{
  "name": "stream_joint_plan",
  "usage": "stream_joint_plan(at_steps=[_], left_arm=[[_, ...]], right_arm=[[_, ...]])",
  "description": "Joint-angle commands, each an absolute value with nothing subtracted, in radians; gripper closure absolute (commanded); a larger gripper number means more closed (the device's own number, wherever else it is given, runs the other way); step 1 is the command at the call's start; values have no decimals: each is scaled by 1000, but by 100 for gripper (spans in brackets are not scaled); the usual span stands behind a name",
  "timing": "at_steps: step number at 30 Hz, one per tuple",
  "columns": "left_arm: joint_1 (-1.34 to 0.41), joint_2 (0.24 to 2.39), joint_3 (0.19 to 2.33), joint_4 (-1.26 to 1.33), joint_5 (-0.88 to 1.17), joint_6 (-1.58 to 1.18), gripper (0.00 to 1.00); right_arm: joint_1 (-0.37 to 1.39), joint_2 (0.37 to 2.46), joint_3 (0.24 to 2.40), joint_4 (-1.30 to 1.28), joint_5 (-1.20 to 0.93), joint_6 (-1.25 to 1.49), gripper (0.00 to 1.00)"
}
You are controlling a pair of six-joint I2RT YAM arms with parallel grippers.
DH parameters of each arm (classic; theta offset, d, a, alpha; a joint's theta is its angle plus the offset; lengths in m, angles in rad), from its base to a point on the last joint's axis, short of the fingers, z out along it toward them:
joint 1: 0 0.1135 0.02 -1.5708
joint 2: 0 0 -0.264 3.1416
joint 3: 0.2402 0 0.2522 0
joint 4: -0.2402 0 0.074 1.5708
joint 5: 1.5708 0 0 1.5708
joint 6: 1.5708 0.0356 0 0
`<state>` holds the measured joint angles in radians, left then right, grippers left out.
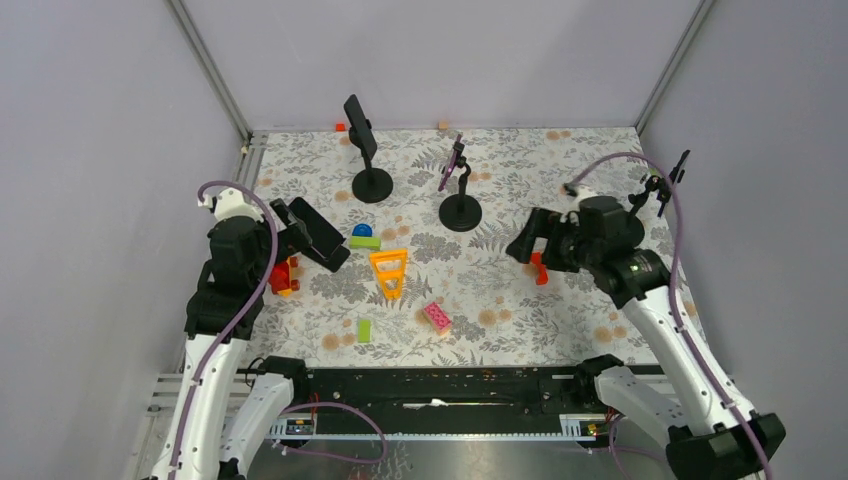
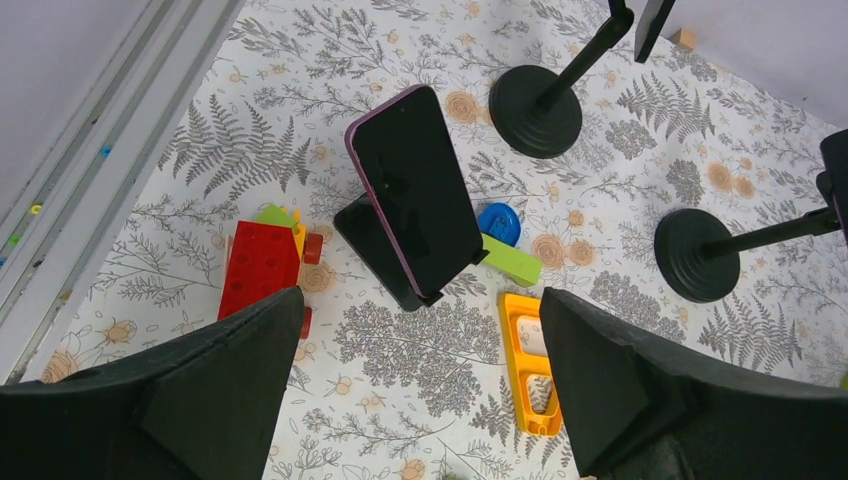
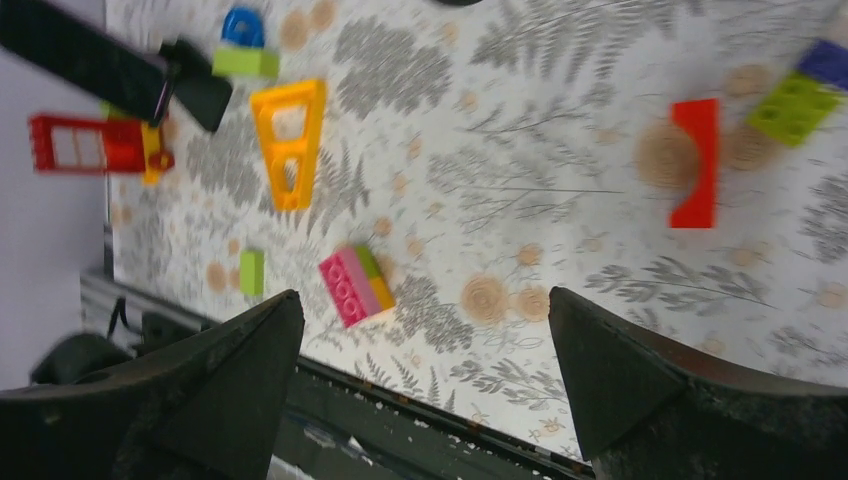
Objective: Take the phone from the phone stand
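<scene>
The left gripper (image 2: 417, 330), spread wide just short of the purple-edged phone (image 2: 415, 190) leaning in its low black stand (image 2: 368, 238) near the tabletop's (image 2: 420, 410) left edge, could drag the light stand along or topple both onto the red brick (image 2: 258, 268) if it pinches off-centre.

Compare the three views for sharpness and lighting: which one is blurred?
Right wrist view: blurred, the red block smeared at its edges. Left wrist view: sharp, faint reflections on the phone screen. Top view: sharp, evenly lit, no glare.

Floral table (image 1: 560, 330) bears 3 round-based stands (image 1: 372, 186), a black wedge stand (image 2: 378, 250), orange frame (image 1: 388, 272), scattered blocks (image 1: 437, 317).
</scene>
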<state>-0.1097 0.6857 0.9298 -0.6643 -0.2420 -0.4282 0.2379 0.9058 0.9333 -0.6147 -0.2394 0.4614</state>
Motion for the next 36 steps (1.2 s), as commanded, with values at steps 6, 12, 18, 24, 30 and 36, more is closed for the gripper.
stream_joint_plan(at_steps=[6,12,18,24,30,36], left_arm=[[-106,577,856,-677,-274,-438,1],[-106,480,821,-705,-296,-450,1],[-107,423,840,-740,-296,-446,1],[-109,406,868,-786,-318,-443,1],[-114,390,856,-792,-363,-450,1],[-126,369,856,-807,-416,-476,1]], right_arm=[[655,1072,1084,-495,-17,425,1],[816,1214,1189,-382,-6,390,1],[938,1480,1438,-369,-19,326,1],[984,1778,1747,-369,-37,246,1],[991,2088,2078,-394,-67,199,1],[991,2368,2433,-451,-111,176,1]])
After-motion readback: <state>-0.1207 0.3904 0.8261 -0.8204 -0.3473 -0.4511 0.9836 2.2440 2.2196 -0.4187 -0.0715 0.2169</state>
